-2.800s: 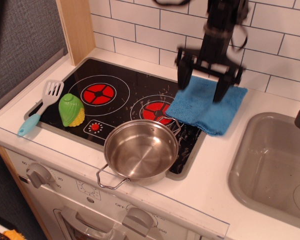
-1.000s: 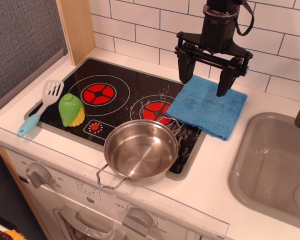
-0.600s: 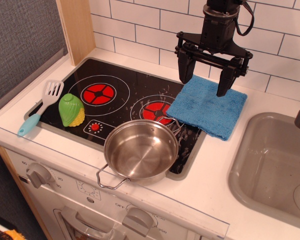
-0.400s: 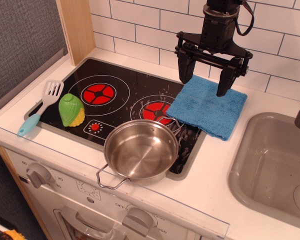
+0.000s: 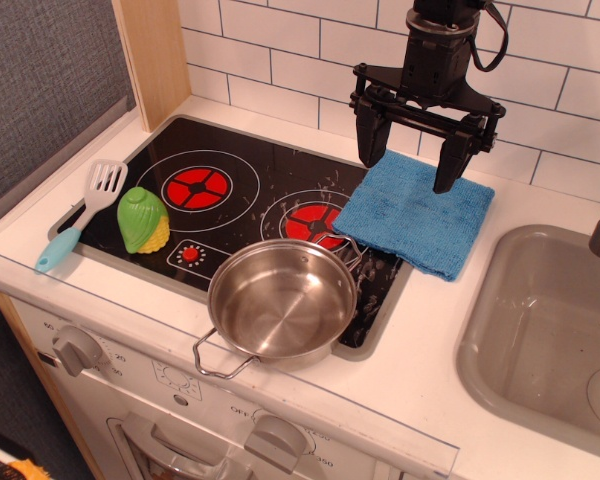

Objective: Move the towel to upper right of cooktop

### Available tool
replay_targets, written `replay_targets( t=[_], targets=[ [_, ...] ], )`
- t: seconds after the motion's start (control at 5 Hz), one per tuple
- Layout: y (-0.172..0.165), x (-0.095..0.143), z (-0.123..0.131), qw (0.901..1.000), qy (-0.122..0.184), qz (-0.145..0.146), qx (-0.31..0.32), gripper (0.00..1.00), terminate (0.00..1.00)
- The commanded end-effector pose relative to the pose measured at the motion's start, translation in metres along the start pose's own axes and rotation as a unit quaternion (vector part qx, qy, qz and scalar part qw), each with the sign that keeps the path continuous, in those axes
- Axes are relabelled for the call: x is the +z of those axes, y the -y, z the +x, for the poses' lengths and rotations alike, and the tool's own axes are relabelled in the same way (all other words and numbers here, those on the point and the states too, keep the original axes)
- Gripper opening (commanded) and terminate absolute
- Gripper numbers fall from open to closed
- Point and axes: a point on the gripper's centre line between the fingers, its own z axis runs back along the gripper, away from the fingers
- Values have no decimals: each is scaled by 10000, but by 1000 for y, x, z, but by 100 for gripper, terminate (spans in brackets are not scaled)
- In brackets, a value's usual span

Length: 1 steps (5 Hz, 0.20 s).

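Observation:
The blue towel (image 5: 412, 215) lies flat at the upper right corner of the black cooktop (image 5: 242, 205), half on the panel and half on the white counter. My gripper (image 5: 410, 160) hangs just above the towel's far edge, fingers spread wide and empty. One dark finger (image 5: 369, 138) is over the towel's far left corner, the other over its far right part.
A steel pot (image 5: 281, 299) sits on the cooktop's front right. A green and yellow toy corn (image 5: 143, 219) and a blue-handled spatula (image 5: 80, 214) lie at the left. The grey sink basin (image 5: 550, 335) is at the right. White tile wall behind.
Since the oldest frame my gripper has risen off the towel, which lies released. Over the last second nothing has moved.

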Motion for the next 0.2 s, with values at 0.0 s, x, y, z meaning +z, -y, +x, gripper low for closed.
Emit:
replay_targets(
  t=[0.0],
  targets=[
    [-3,30,-1,9992,386,-38,-8,100,100]
  ],
)
